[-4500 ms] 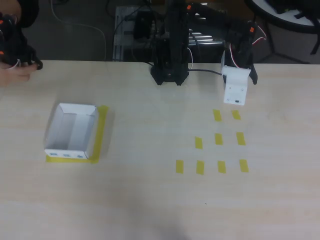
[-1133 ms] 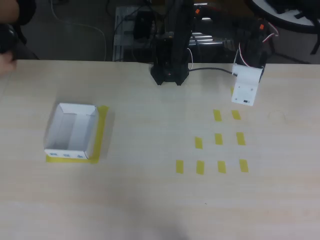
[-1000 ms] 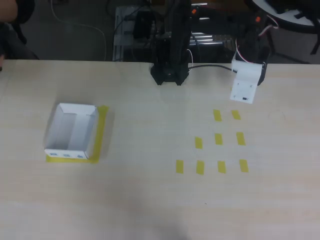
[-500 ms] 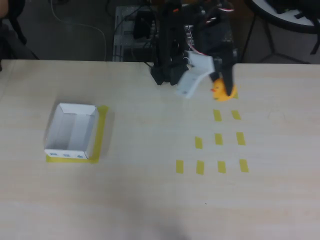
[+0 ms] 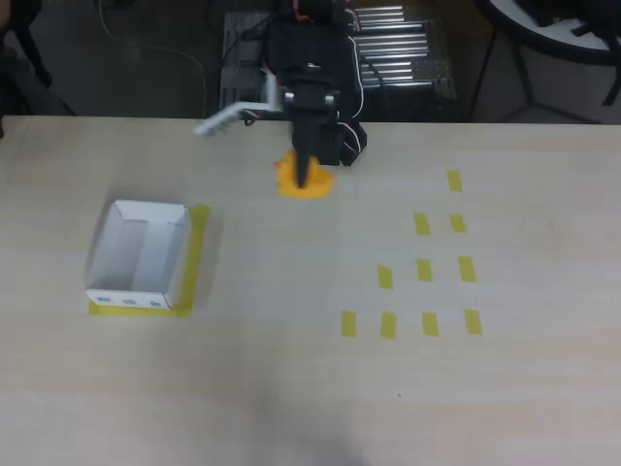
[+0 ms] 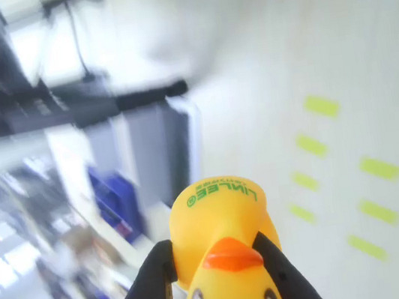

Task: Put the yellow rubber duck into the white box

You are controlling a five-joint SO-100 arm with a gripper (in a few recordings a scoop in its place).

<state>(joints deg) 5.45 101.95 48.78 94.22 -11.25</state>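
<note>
While the arm (image 5: pixel 309 92) hangs over the back edge of the table (image 5: pixel 310 388), the gripper (image 6: pixel 213 284) has its two black fingers (image 6: pixel 150 294) pressed against either side of the duck (image 6: pixel 229 266), just behind the head. The wrist view shows the beak and both eyes between the jaws, with green lettering on the toy's chest, so the duck is pinched nose-forward and held clear of the surface. In the overhead view the duck (image 5: pixel 304 181) appears as an orange-yellow patch under the dark finger, near the table's rear centre.

The box (image 5: pixel 141 254) stands open to the left in the overhead view, well apart from the duck, seated inside a yellow tape border (image 5: pixel 197 254). A group of tape strips (image 5: pixel 424 270) lies to the right.

Judged step: transport toward the box; release is not yet due.

Risks from here:
- The body is rounded and soft, and the grip sits on a narrow part. A fast swing could let it rotate or squeeze out.
- The wrist view is heavily blurred, which suggests rapid motion and raises that risk.
- The box walls are upright. Too low an approach could strike the near wall and push the light box off its tape.
- Early release would drop the duck onto the table, where it may roll.
</note>
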